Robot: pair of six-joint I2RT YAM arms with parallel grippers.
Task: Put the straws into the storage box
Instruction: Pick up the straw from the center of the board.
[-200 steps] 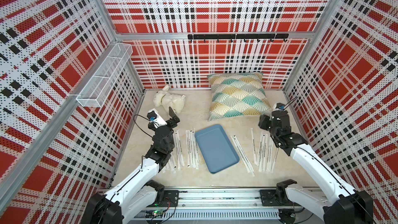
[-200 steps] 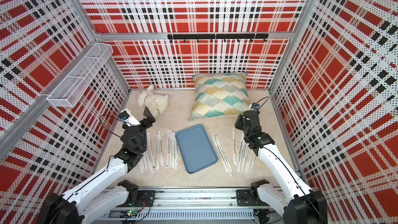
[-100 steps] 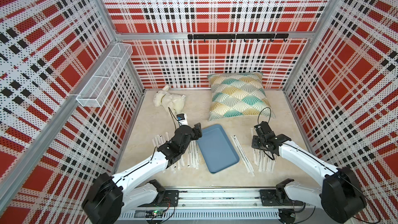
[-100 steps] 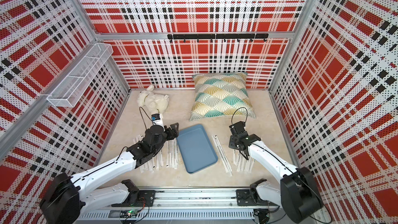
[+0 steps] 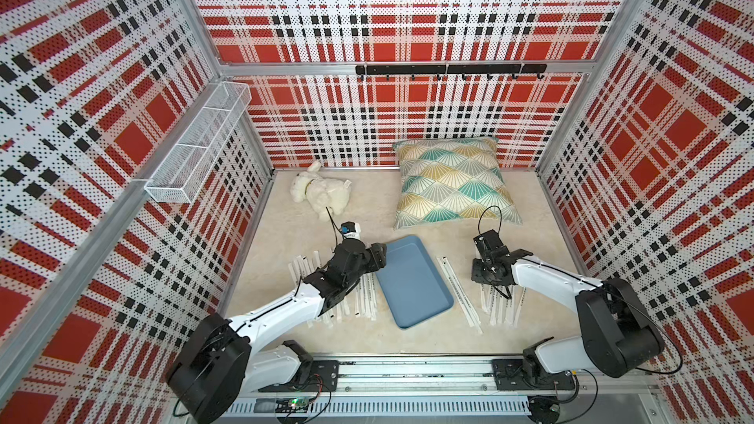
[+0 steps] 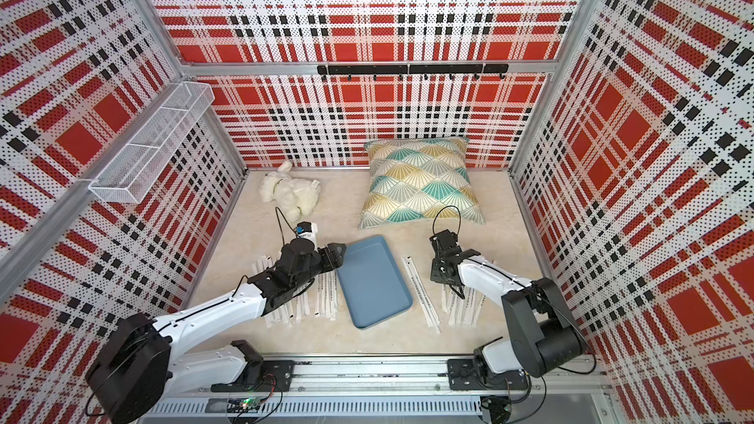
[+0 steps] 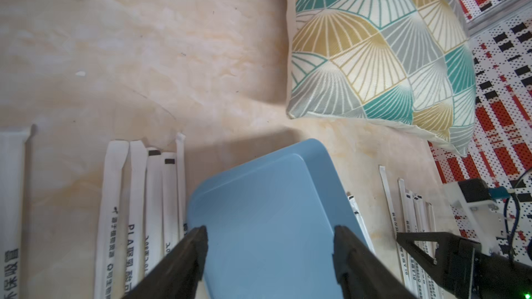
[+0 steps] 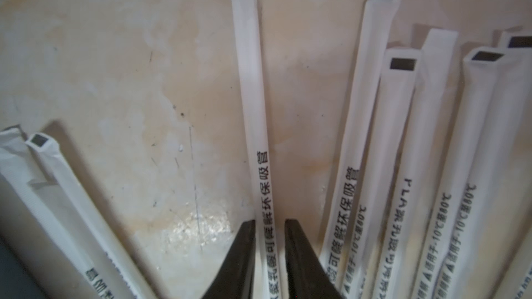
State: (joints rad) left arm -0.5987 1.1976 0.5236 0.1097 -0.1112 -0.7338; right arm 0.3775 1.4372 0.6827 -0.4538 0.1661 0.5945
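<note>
In both top views the storage box (image 5: 413, 284) lies between two rows of straws (image 5: 459, 295). Left wrist view: the left gripper (image 7: 270, 231) has its fingers wide apart, with the box's rounded corner between them. Right wrist view: the right gripper (image 8: 269, 222) has its fingers nearly together astride one straw (image 8: 253, 81) — whether it is pinched I cannot tell — with bare floor (image 8: 115, 81) on one side and crowded straws on the other.

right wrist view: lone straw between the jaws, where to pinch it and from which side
Across its narrow width at the printed stretch, from above: the lone straw lies flat, clear of the other straws, leaving room for a jaw each side.
</note>
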